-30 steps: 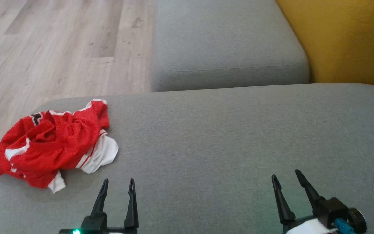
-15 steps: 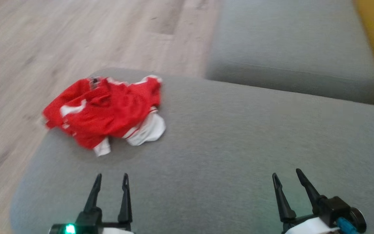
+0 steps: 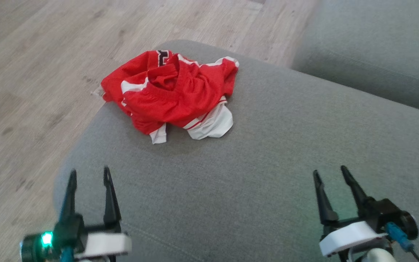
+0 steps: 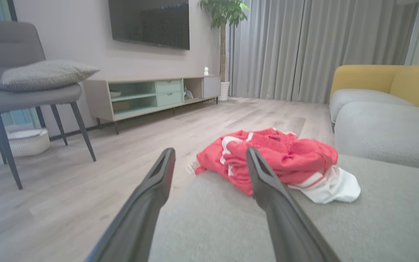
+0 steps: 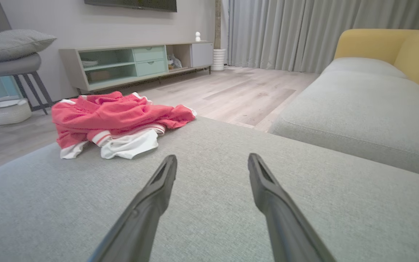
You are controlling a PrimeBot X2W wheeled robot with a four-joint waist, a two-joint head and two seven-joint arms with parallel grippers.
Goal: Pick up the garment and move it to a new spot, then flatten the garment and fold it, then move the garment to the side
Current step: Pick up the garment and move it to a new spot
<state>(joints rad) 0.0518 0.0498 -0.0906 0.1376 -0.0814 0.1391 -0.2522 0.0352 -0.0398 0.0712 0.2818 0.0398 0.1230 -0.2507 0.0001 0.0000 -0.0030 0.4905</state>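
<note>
The garment [image 3: 175,92] is a crumpled red jersey with white trim, lying at the far left corner of the grey cushion [image 3: 275,153], part of it over the edge. It also shows as a red heap [image 4: 271,158] ahead of the left fingers and at the left [image 5: 115,120] in the right wrist view. My left gripper [image 3: 89,175] stands open near the cushion's front left edge, well short of the garment, nothing between its fingers. My right gripper [image 3: 331,173] is open too, over the cushion's front right, far from the garment.
Wooden floor [image 3: 31,91] lies left of and beyond the cushion. A second grey cushion [image 3: 376,54] sits at the back right, with a yellow backrest [image 4: 387,82] behind. A grey chair with a pillow [image 4: 31,83] and a low TV cabinet [image 4: 151,94] stand across the room.
The head camera has swung left, so the garment now sits higher and nearer the middle of the picture. Both grippers stay open; the garment lies as before.
</note>
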